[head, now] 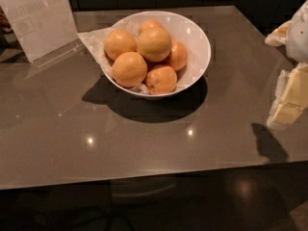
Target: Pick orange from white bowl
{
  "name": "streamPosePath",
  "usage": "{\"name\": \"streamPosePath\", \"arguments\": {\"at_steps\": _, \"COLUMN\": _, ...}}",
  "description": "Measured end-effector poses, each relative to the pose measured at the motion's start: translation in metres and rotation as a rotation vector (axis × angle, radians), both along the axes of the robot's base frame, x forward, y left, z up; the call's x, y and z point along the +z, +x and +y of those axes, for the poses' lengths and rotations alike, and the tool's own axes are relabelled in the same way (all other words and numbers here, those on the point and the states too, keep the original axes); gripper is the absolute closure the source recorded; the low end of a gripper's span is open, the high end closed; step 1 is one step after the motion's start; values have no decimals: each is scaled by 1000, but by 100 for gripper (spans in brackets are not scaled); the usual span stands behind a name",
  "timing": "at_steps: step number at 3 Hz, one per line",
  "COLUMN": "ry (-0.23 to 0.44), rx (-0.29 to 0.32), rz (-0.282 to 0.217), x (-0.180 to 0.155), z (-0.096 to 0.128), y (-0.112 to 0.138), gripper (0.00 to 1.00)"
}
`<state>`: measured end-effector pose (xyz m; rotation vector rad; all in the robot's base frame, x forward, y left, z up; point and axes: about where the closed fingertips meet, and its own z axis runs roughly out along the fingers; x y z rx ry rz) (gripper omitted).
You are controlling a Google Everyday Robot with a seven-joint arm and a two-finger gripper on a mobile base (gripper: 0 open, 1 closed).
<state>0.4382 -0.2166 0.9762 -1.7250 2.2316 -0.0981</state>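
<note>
A white bowl (201,46) sat on the shiny brown bench (144,148), near the back and a bit left of the middle. It was full of round fruit. The orange (154,44) was the big pale one and it lay on top of the pile, in the middle of the bowl.

Five other oranges (129,69) were packed close around it. Two lay on the left, two on the right and front, and one peeked out behind it. They all touched it or sat under it. Nothing lay over the top of it.

Crumpled white paper (91,35) lined the bowl and stuck out over the rim on the left side. A clear sign stand (38,18) stood at the far left corner of the bench, near the paper but apart from the bowl.

The tool (288,105) was at the right edge of the view, above the bench. It was well apart from the bowl and held nothing. Most of it was cut off by the edge, but it was released. Its dark shadow (269,143) fell on the bench just below it.
</note>
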Motion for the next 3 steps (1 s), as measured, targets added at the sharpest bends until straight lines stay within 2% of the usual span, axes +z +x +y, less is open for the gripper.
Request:
{"name": "streamPosePath", "arguments": {"at_steps": 1, "ry": 4, "rx": 6, "rz": -6, "x": 2, "z": 2, "y": 2, "gripper": 0}}
{"name": "streamPosePath", "arguments": {"at_steps": 2, "ry": 58, "rx": 123, "rz": -8, "x": 10, "z": 34, "y": 19, "gripper": 0}}
{"name": "streamPosePath", "arguments": {"at_steps": 3, "ry": 125, "rx": 270, "rz": 1, "x": 16, "z": 82, "y": 46, "gripper": 0}}
